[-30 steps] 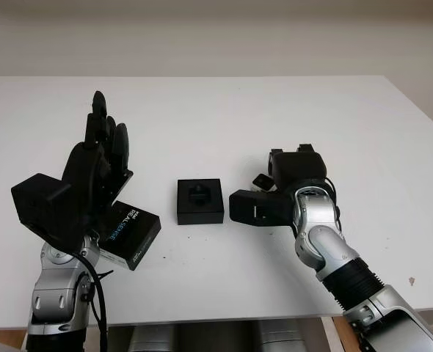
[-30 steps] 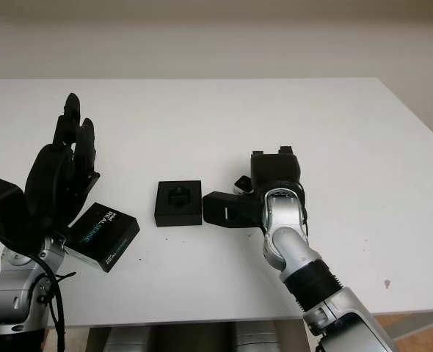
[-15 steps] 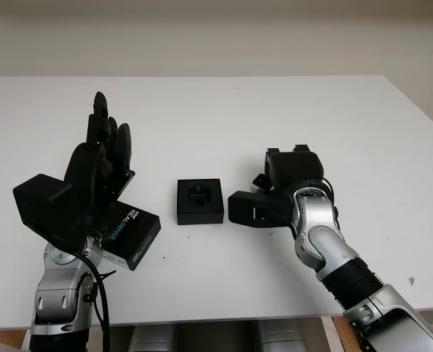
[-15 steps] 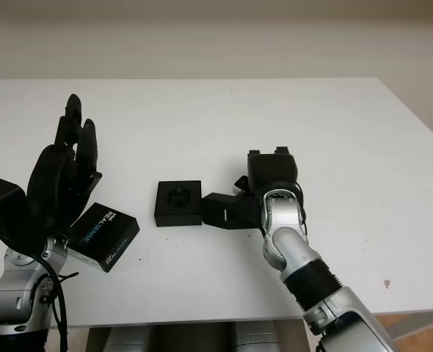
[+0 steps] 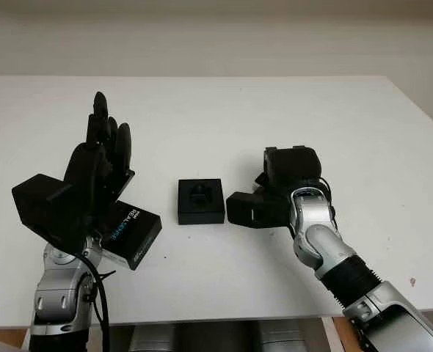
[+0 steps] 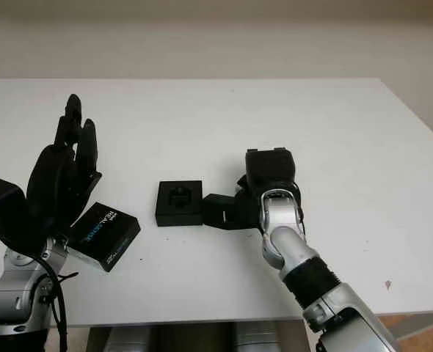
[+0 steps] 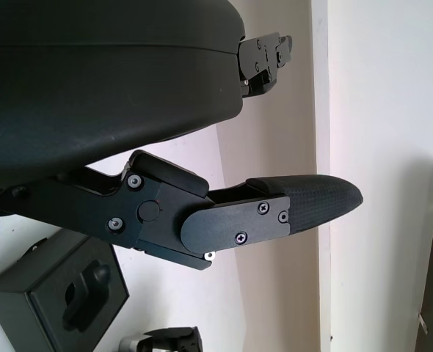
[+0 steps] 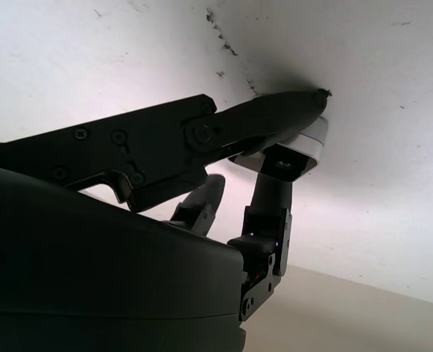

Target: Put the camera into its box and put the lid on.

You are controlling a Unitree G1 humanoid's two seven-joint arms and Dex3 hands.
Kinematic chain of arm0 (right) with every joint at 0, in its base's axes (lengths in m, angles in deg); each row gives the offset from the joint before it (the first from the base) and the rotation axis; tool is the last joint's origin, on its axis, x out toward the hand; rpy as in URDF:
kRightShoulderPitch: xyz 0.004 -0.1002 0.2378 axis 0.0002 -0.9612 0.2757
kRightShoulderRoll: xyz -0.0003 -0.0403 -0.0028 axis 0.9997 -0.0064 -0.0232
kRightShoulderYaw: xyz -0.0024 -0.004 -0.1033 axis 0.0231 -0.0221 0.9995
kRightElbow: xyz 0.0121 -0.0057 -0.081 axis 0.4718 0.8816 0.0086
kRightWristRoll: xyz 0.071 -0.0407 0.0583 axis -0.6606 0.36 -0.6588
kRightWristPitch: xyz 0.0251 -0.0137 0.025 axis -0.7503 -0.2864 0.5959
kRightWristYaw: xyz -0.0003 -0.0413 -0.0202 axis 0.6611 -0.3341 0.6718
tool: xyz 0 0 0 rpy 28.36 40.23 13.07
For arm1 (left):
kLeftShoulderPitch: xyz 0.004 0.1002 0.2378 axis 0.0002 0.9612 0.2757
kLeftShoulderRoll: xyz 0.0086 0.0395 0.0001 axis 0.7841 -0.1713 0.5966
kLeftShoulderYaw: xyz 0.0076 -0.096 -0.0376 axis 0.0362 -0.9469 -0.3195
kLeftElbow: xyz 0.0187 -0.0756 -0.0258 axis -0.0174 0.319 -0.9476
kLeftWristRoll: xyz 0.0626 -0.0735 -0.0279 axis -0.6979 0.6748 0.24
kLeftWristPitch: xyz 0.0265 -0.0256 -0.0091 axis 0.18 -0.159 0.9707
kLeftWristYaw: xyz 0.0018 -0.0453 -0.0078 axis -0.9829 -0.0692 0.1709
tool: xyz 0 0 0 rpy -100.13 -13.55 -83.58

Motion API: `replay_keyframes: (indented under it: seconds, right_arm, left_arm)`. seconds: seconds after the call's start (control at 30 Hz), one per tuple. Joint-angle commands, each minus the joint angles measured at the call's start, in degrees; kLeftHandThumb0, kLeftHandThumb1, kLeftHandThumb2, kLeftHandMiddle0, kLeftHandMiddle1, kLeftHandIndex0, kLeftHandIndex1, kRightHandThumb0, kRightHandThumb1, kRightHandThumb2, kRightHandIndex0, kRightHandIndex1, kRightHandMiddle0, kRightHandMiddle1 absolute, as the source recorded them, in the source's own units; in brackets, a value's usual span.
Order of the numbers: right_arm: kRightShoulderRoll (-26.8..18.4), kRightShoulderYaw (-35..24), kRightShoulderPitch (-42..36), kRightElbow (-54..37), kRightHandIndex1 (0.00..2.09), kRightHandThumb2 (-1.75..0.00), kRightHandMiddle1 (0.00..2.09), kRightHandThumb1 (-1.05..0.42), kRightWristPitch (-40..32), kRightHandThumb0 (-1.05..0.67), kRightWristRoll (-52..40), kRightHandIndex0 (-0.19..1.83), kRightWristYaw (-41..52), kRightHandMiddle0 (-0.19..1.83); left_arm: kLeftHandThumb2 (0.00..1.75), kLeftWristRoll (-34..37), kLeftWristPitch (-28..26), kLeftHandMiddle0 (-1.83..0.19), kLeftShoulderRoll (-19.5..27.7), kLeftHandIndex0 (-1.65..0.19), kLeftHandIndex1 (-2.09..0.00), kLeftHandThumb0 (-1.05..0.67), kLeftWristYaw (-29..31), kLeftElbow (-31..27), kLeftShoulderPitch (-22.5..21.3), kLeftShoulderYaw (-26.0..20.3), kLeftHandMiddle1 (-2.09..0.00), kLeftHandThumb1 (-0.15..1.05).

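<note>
Since a second ago the right hand has shifted a little toward the box, and its wrist block now sits just beside the box's right wall. Left hand, box and lid are unchanged in position.

Right hand: down at the table to the right of the box, fingers curled around the camera, a small silver body seen between the fingertips in the right wrist view. The camera appears to be touching or just above the table surface; which of the two cannot be told.

Left hand: raised above the near-left part of the table, open, holding nothing.

Box: open, black, at table centre, with a moulded insert visible inside and no camera seated in it.

Lid: lying on the table to the left of the box, partly under the raised left hand, apart from the box.

Progress, as a judgement: the camera is grasped but not yet placed. Remaining are carrying it over the box, seating it in the insert, then fitting the lid.

Markings: the lid bears "REALSENSE" in white and blue lettering. Smaller print beside it cannot be read.
</note>
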Motion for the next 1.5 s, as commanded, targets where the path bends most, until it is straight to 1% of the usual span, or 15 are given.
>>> replay_keyframes:
  seconds: [0.0, 0.2, 0.37, 0.43, 0.53, 0.57, 0.7, 0.8, 0.83, 0.9, 1.0, 1.07, 1.2, 1.3, 1.47]
  right_arm:
    - [-0.57, -0.07, 0.2, 0.59, 0.87, -0.05, 1.38, -1.01, 0.26, -0.43, -0.59, 0.37, -0.08, 0.36]
    - [-1.55, -0.05, -0.08, -0.23, 0.92, -0.06, 1.37, -1.02, 2.26, -0.44, -1.27, 0.39, -1.1, 0.35]
    - [-2.98, -0.33, 0.06, -1.77, 1.03, -0.05, 1.45, -1.0, 4.65, -0.45, -2.09, 0.33, -1.69, 0.35]
    - [-3.78, -0.55, 0.18, -2.3, 1.01, -0.05, 1.47, -0.98, 6.21, -0.45, -2.62, 0.31, -2.16, 0.37]
    - [-4.99, -1.89, -0.06, -3.68, 0.7, -0.05, 1.51, -0.94, 9.46, -0.43, -4.8, 0.34, -3.55, 0.4]
    - [-5.4, -2.23, -0.17, -4.11, 0.6, -0.05, 1.57, -0.94, 10.44, -0.43, -5.38, 0.36, -4.05, 0.37]
    - [-7.03, -4.45, -1.0, -6.6, 0.45, -0.05, 1.71, -0.95, 15.28, -0.42, -8.8, 0.39, -5.85, 0.33]
    - [-8.6, -5.35, -1.28, -8.62, 0.35, -0.06, 1.8, -0.98, 17.94, -0.43, -10.24, 0.37, -4.99, 0.26]
    - [-9.16, -5.61, -1.34, -9.31, 0.32, -0.06, 1.8, -0.99, 18.84, -0.43, -10.55, 0.38, -4.71, 0.26]
    - [-9.9, -6.34, -1.57, -10.58, 0.26, -0.05, 1.78, -0.98, 20.67, -0.43, -11.6, 0.42, -4.7, 0.32]
    - [-10.57, -7.25, -1.8, -12.01, 0.2, -0.05, 1.69, -0.96, 22.58, -0.43, -13.0, 0.48, -4.46, 0.39]
    - [-10.75, -8.01, -1.85, -13.18, 0.17, -0.06, 1.66, -0.96, 23.39, -0.42, -14.27, 0.48, -3.11, 0.41]
    - [-10.62, -9.13, -1.98, -14.85, 0.14, -0.06, 1.67, -0.97, 24.52, -0.42, -16.3, 0.49, -1.52, 0.38]
    - [-10.32, -9.36, -2.04, -14.47, 0.13, -0.05, 1.78, -0.96, 25.76, -0.41, -17.05, 0.52, -2.15, 0.35]
    - [-9.91, -9.87, -2.08, -15.5, 0.12, -0.06, 1.78, -0.98, 27.1, -0.42, -18.61, 0.52, -1.1, 0.3]
  left_arm:
    - [0.59, 0.14, 0.45, 0.19, -0.11, 0.19, 0.0, -0.75, -0.18, -1.1, -0.44, 0.03, 0.0, 1.05]
    - [0.59, 0.24, 0.51, 0.19, -0.09, 0.19, 0.0, -0.75, -0.23, -0.89, -0.55, -0.08, 0.0, 1.05]
    - [0.59, 0.16, 0.38, 0.19, 0.18, 0.19, 0.0, -0.75, -0.08, -1.07, -0.41, -0.02, 0.0, 1.05]
    - [0.59, 0.11, 0.46, 0.19, 0.19, 0.19, 0.0, -0.75, -0.09, -1.09, -0.38, -0.01, 0.0, 1.05]
    - [0.59, 0.39, 0.41, 0.19, -0.12, 0.19, 0.0, -0.75, -0.22, -1.28, -0.31, -0.11, 0.0, 1.05]
    - [0.58, 0.41, 0.31, 0.19, -0.15, 0.19, 0.0, -0.75, -0.26, -1.38, -0.27, -0.1, 0.0, 1.05]
    - [0.59, 0.19, 0.3, 0.19, -0.04, 0.19, 0.0, -0.75, -0.2, -1.51, -0.08, 0.07, 0.0, 1.05]
    - [0.59, 0.34, -0.01, 0.19, -0.26, 0.19, 0.0, -0.75, -0.34, -1.91, 0.05, 0.12, 0.0, 1.05]
    - [0.59, 0.46, -0.26, 0.19, -0.35, 0.19, 0.0, -0.75, -0.39, -2.11, 0.12, 0.12, 0.0, 1.05]
    - [0.59, 0.56, -0.4, 0.19, -0.38, 0.19, 0.0, -0.74, -0.33, -2.23, 0.21, 0.14, 0.0, 1.05]
    - [0.6, 0.27, -0.37, 0.19, -0.37, 0.19, 0.0, -0.74, -0.49, -2.14, 0.17, 0.3, 0.0, 1.05]
    - [0.6, 0.22, -0.44, 0.19, -0.51, 0.19, 0.0, -0.74, -0.68, -2.06, 0.06, 0.39, 0.0, 1.05]
    - [0.61, 0.11, -0.61, 0.19, -0.62, 0.19, 0.0, -0.73, -0.91, -2.14, 0.14, 0.66, 0.0, 1.05]
    - [0.61, 0.14, -0.47, 0.19, -0.73, 0.19, 0.0, -0.73, -1.07, -2.13, 0.25, 0.73, 0.0, 1.05]
    - [0.61, 0.33, -0.21, 0.19, -0.68, 0.19, 0.0, -0.73, -1.05, -2.2, 0.4, 0.69, 0.0, 1.05]
